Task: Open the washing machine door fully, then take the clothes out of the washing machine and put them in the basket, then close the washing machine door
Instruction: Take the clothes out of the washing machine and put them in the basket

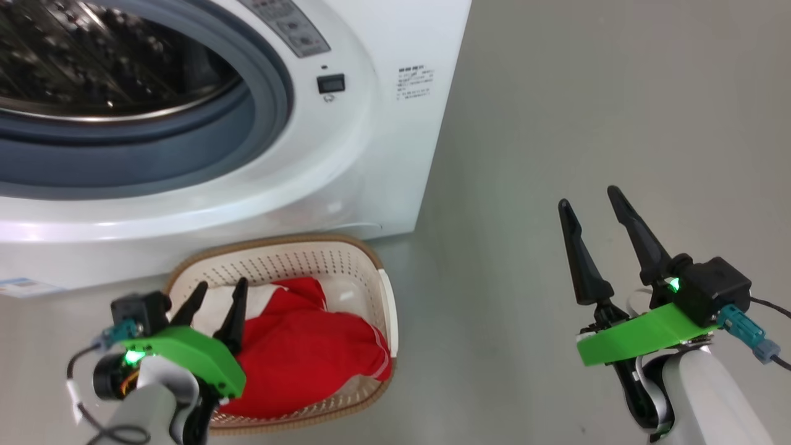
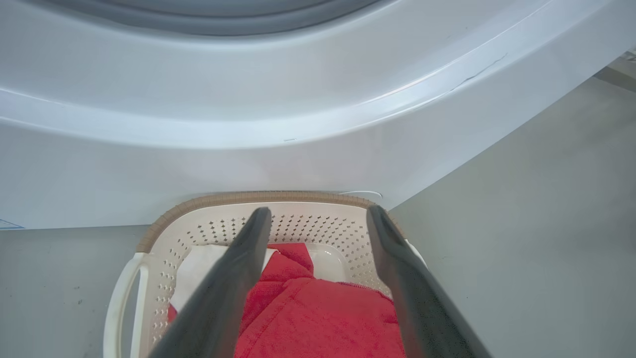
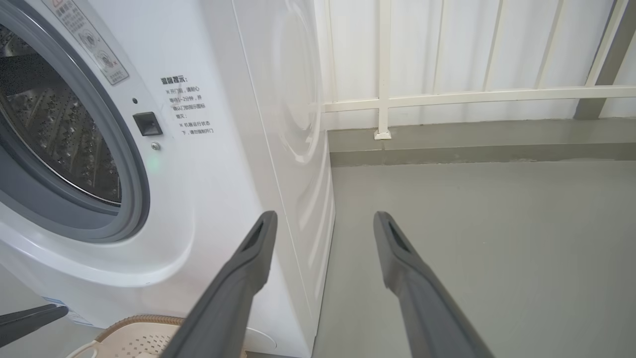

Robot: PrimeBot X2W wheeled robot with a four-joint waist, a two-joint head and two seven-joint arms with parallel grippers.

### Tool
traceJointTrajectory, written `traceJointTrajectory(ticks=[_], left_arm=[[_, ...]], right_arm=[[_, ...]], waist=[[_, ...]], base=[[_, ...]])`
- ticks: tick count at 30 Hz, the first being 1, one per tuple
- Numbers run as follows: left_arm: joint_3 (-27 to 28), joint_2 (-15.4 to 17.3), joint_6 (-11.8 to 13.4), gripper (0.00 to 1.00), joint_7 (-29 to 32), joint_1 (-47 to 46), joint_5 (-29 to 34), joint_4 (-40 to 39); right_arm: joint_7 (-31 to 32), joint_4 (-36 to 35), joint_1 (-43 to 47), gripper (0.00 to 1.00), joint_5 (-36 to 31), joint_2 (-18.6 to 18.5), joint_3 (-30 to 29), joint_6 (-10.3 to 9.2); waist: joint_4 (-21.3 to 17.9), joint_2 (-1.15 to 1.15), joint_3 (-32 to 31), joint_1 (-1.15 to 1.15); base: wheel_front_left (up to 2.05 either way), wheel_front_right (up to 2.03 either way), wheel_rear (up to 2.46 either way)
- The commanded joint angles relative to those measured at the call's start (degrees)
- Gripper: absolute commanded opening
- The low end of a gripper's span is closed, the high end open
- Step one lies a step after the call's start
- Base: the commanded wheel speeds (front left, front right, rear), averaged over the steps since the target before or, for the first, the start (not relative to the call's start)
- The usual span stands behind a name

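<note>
1. Lowest in the head view, at 7 o'clock, the left gripper is seen on its pale forearm. Its two dark fingers are spread apart and nothing is clamped between them.
2. Just beyond it, the basket is set on the grey floor. In the left wrist view the left gripper is held over the basket with the jaws wide. Whether the fingertips touch the fabric cannot be told.
3. Inside the basket the clothes are heaped. A red garment with white stitching is spread across the middle and the 3 o'clock side. A white piece is tucked at the 10 o'clock corner.
4. At 4 o'clock in the head view the right gripper is held over bare floor, well apart from the basket. Its fingers are parted and nothing is held; the same gap is seen in the right wrist view.
5. Behind the basket, from 10 to 12 o'clock, the washing machine is seen, with the basket's brown rim just beside its front panel.
6. Its mouth is uncovered, so the grey rubber ring and the perforated steel drum are exposed. A dark latch socket and a printed label are placed at 3 o'clock of the ring.
7. Farthest off, at 1 o'clock in the right wrist view, a white railing is seen beyond the machine's side.
</note>
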Motion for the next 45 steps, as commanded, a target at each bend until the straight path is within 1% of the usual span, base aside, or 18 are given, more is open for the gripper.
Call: traceJointTrajectory(ticks=[1,7,12,14,15,21,24,30,33,35,45], left_arm=[[3.69,1.76,0.16,1.00,-0.68,3.13,2.08,-3.41],[12.63,0.44,0.61,1.00,-0.69,10.05,7.77,-13.52],[18.66,-1.64,0.57,1.00,-0.69,15.25,12.29,-20.30],[21.52,-2.95,0.41,1.00,-0.69,17.99,14.01,-23.31],[21.52,-2.95,0.41,1.00,-0.69,17.99,14.01,-23.31],[25.51,-4.41,0.09,1.00,-0.70,23.17,16.94,-29.44],[26.48,-5.11,-0.05,1.00,-0.70,25.99,17.49,-32.02],[28.66,-4.73,-0.24,1.00,-0.70,29.24,19.08,-37.55],[29.88,-5.39,-0.28,1.00,-0.70,31.22,20.20,-41.78],[30.46,-5.68,-0.29,1.00,-0.70,32.75,20.74,-43.15],[29.97,-5.72,-0.32,1.00,-0.70,38.20,23.67,-48.01]], right_arm=[[-0.37,-1.03,1.46,1.00,-0.38,-0.07,0.96,0.36],[-0.37,-0.81,2.84,1.00,-0.89,-0.07,0.82,0.36],[-0.37,-0.08,4.76,1.00,-1.31,-0.07,0.70,0.36],[-0.37,0.31,5.76,1.00,-1.37,-0.07,0.78,0.36],[-0.37,0.31,5.76,1.00,-1.37,-0.07,0.78,0.36],[-0.37,1.26,7.22,1.00,-1.58,-0.07,0.34,0.36],[-0.37,1.40,8.18,1.00,-1.70,-0.07,-0.06,0.36],[-0.37,1.67,9.24,1.00,-2.47,-0.07,0.13,0.36],[-0.37,1.57,9.90,1.00,-2.72,-0.07,-0.43,0.36],[-0.37,1.47,10.49,1.00,-2.94,-0.07,-0.73,0.36],[-0.37,0.31,13.77,1.00,-3.46,-0.07,-3.05,0.36]], waist=[[1.44,0.00,-3.30,0.00],[2.23,0.00,-7.52,0.00],[2.73,0.00,-11.31,0.00],[2.82,0.00,-13.48,0.00],[2.82,0.00,-13.48,0.00],[2.74,0.00,-17.41,0.00],[2.99,0.00,-19.21,0.00],[3.23,0.00,-20.96,0.00],[3.55,0.00,-21.75,0.00],[3.65,0.00,-22.16,0.00],[4.25,0.00,-24.21,0.00]], base=[[0.00,0.00,0.00],[0.00,0.00,0.00],[0.00,0.00,0.00],[0.00,0.00,0.00],[0.00,0.00,0.00],[0.00,0.00,0.00],[0.00,0.00,0.00],[0.00,0.00,0.00],[0.00,0.00,0.00],[0.00,0.00,0.00],[0.00,0.00,0.00]])
